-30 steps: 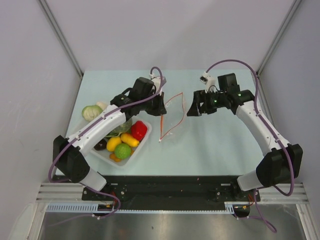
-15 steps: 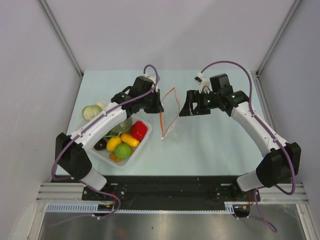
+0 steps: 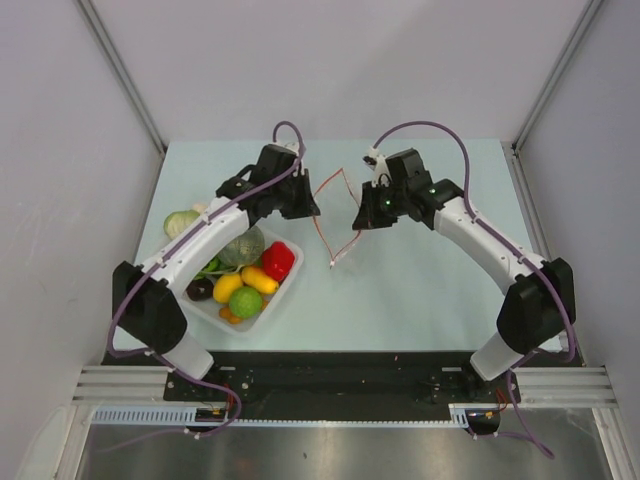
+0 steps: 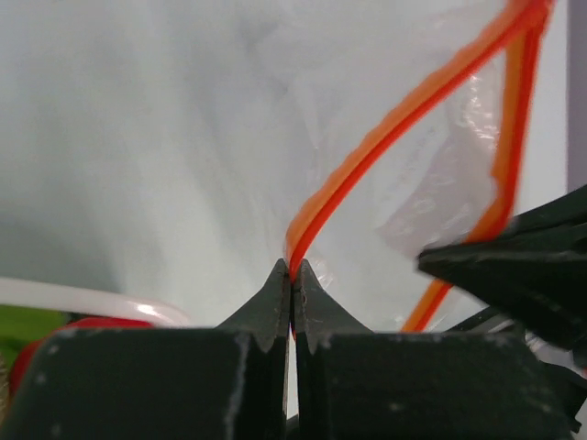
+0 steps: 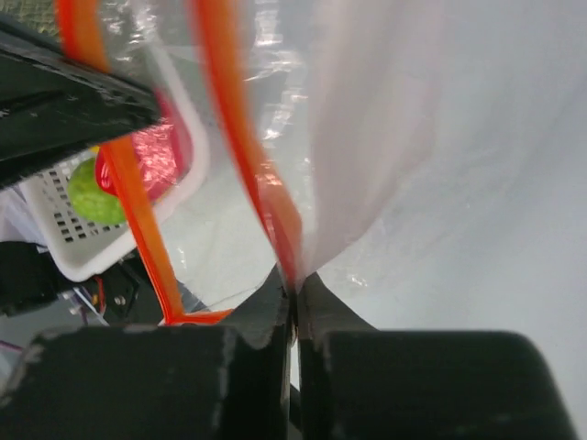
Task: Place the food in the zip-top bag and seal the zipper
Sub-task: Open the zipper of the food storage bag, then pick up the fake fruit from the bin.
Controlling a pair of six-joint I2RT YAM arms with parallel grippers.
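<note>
The zip-top bag [image 3: 340, 222] hangs between both grippers above the table, its mouth spread. Its orange-red zipper [image 3: 327, 184] loops between them, and a small white end piece [image 3: 332, 264] dangles lowest. My left gripper [image 3: 312, 206] is shut on one side of the zipper [image 4: 385, 128], pinched at the tips [image 4: 292, 271]. My right gripper [image 3: 360, 217] is shut on the other side of the zipper [image 5: 246, 156], pinched at the tips [image 5: 292, 284]. The food is apart from the bag: a cabbage head [image 3: 182, 222] in the far left part of the tray, a grey-green ball [image 3: 243, 245] and a green fruit [image 3: 245, 301] inside it.
A white tray [image 3: 272, 302] at the left holds a red pepper [image 3: 278, 260], a yellow lemon [image 3: 228, 287] and other toy produce. The left arm reaches over the tray. Grey walls close in the table on the left, right and far sides.
My right gripper has moved left to the bag and gone from open to shut on the zipper strip. The left gripper has carried its side of the bag slightly left and farther away.
</note>
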